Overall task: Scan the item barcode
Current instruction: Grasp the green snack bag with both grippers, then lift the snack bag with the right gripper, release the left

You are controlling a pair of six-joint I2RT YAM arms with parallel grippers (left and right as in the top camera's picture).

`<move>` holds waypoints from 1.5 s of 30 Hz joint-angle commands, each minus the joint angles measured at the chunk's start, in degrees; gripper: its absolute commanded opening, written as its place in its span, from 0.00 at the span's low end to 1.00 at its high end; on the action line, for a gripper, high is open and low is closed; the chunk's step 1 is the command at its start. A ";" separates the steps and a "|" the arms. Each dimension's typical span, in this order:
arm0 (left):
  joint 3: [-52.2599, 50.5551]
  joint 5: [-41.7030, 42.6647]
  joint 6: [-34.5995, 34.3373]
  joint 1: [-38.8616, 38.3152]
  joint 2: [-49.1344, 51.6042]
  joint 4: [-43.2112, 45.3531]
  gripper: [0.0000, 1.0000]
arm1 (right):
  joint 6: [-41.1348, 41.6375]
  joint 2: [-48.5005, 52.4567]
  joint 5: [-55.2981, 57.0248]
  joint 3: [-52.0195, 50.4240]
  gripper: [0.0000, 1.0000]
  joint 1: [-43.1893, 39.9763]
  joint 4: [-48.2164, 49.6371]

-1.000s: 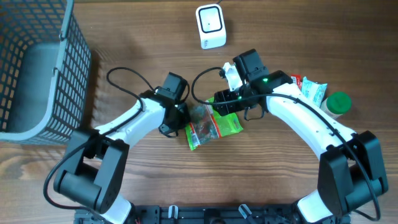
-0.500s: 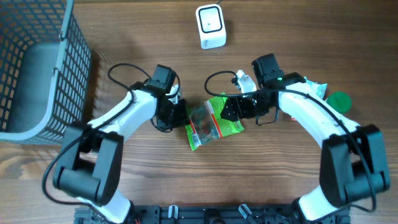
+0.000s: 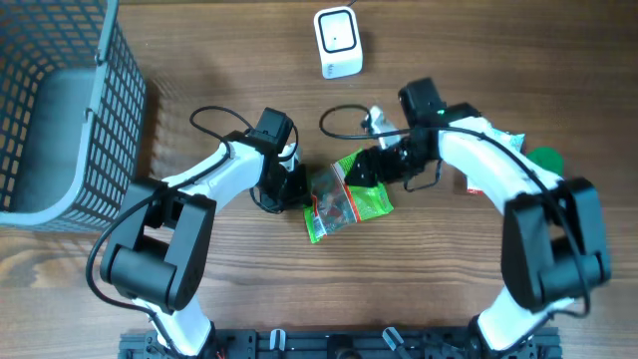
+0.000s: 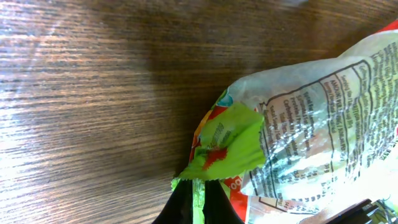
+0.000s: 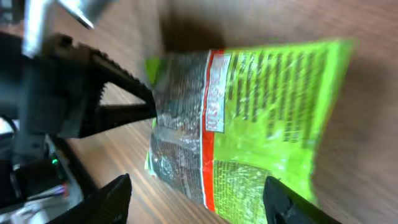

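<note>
From overhead, the left gripper [image 3: 297, 193] is clamped shut on the near edge of the snack bag [image 3: 349, 199]. The right gripper [image 3: 359, 177] has barely moved since half a second ago and still sits over the bag's far upper corner. That corner has tilted up since a second ago, so the bag looks partly raised between the two arms. The scanner [image 3: 337, 42] stands well beyond both grippers, so the barcode is not yet presented to it. The wire basket [image 3: 110, 110], far outside the left arm, shows nothing inside. A green-lidded tub [image 3: 545, 158] lies behind the right forearm.

In the left wrist view, the shut fingers pinch a crumpled green corner of the bag, with its printed panel spreading away ahead.

In the right wrist view, the fingers stand wide apart and hold nothing. The bag lies just ahead of them, and the left gripper bites its far edge.
</note>
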 commanded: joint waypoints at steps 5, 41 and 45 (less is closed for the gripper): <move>-0.31 -2.10 1.07 -0.59 2.27 0.28 0.04 | 1.66 -0.42 12.48 -3.61 0.77 0.31 1.09; 4.63 -14.40 1.60 16.57 -28.33 -4.70 0.04 | -0.59 -21.53 -55.49 -23.34 0.04 -6.80 33.40; 4.63 -14.40 7.56 19.78 -31.23 -4.85 0.04 | 19.69 -28.92 -55.49 -23.30 0.04 -7.30 49.83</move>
